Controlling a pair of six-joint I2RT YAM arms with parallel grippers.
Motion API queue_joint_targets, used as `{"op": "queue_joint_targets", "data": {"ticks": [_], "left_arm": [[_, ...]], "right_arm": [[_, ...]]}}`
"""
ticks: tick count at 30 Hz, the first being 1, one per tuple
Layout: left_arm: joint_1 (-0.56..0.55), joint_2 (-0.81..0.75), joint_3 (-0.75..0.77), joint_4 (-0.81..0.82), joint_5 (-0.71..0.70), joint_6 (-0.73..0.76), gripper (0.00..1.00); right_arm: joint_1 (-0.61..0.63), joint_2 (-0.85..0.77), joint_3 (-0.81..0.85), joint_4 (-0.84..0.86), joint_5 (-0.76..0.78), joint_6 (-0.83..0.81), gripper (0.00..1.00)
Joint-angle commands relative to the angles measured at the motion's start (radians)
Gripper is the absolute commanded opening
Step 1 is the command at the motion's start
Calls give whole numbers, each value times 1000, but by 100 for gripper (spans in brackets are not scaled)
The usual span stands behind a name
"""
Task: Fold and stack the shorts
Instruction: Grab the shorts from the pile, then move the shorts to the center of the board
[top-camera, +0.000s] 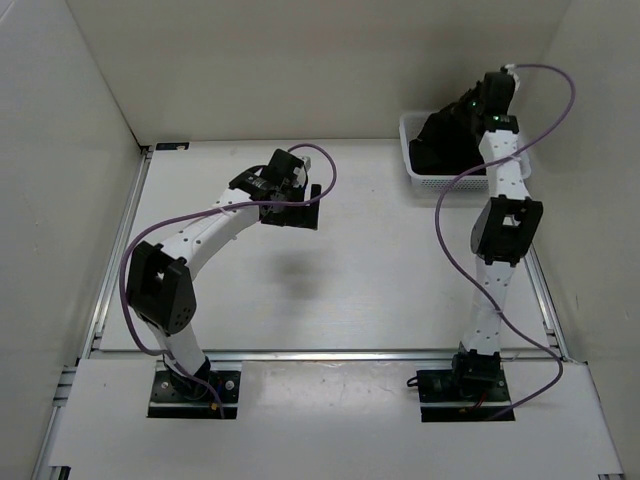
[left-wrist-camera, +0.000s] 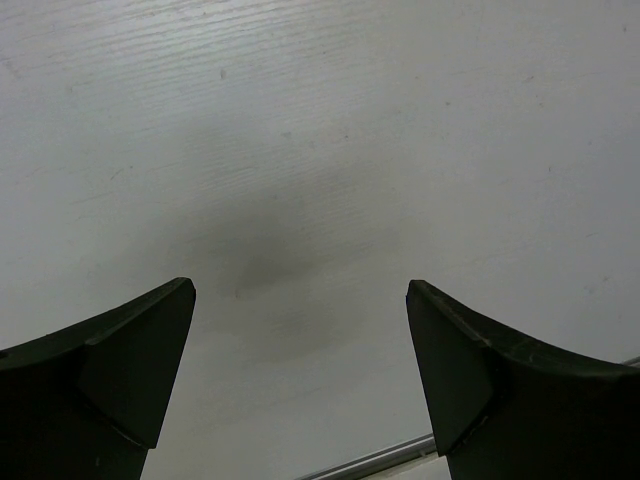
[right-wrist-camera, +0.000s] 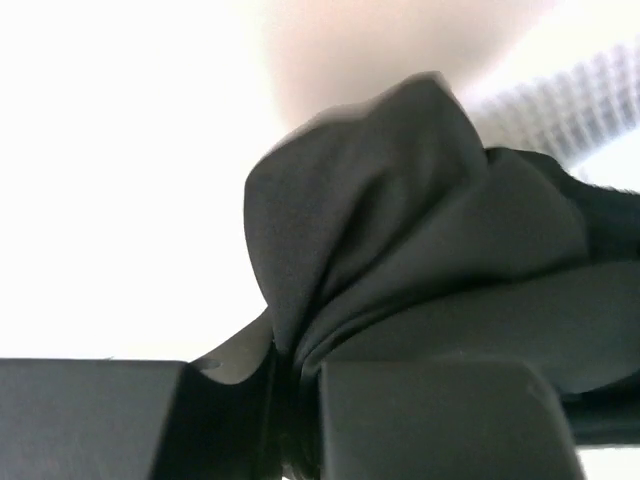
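Now right jaws clamp a bunch of black shorts (right-wrist-camera: 420, 220) in the far-right mesh basket (top-camera: 430, 180), ready for lifting out; left jaws hang open.

I read the shorts (right-wrist-camera: 400, 230) as matt black cloth, soft and smooth, creased into folds. Basket (top-camera: 440, 181): white plastic mesh. Table (left-wrist-camera: 300, 120): matt white with fine streaked grain. Rail (top-camera: 330, 354) along its near edge: bare brushed metal. Left gripper (left-wrist-camera: 300, 287): matt black plastic.
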Motion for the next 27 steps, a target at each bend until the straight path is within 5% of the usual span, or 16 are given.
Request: {"op": "queue_joint_targets", "data": {"ticks": [1, 6, 11, 18, 22, 24, 26, 27], "left_arm": [[13, -66, 30, 6, 16, -32, 99], [22, -153, -50, 6, 16, -191, 98], [68, -290, -133, 6, -12, -231, 99], [254, -544, -151, -57, -23, -268, 99], [254, -624, -196, -78, -32, -302, 99], [254, -643, -205, -78, -32, -316, 99], [254, -643, -229, -88, 23, -307, 99], [231, -643, -240, -88, 33, -307, 99]], "right_arm": [[28, -267, 26, 40, -132, -112, 0], [71, -505, 5, 17, -399, -114, 0], [204, -761, -127, -38, -427, -198, 0], [387, -1068, -610, -95, -404, -235, 0], [409, -1160, -929, -106, -331, -184, 2], [380, -1127, -1007, -194, -326, -184, 63], [347, -1023, -950, -318, -398, -253, 81], [347, -998, -928, -424, -361, -302, 80]]}}
